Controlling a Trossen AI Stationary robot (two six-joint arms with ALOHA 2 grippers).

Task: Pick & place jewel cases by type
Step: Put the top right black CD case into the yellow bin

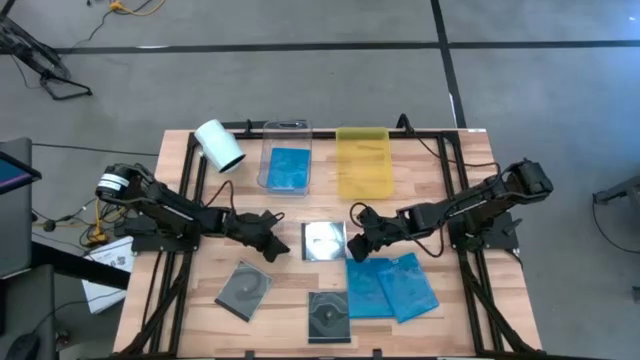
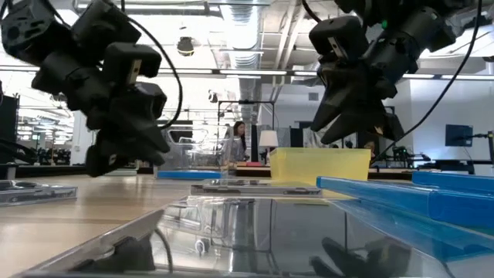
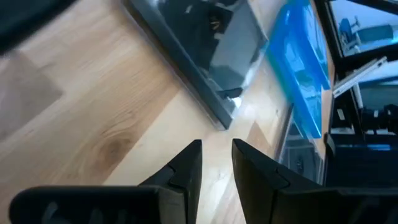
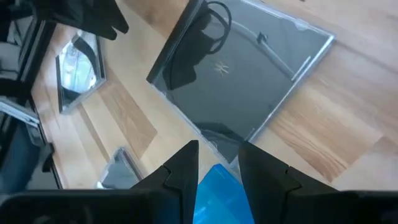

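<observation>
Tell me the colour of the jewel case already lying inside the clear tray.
Translucent bright blue. The jewel case in the clear tray shows best in the high view.

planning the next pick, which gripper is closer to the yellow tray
Right. The right gripper hovers just below the yellow tray in the high view, near its lower edge. The left gripper sits farther off, over by the middle clear case.

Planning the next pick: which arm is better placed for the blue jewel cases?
Right, probably. Its gripper hovers at the edge of the blue jewel cases; the left gripper sits across the clear jewel case, farther off.
</observation>
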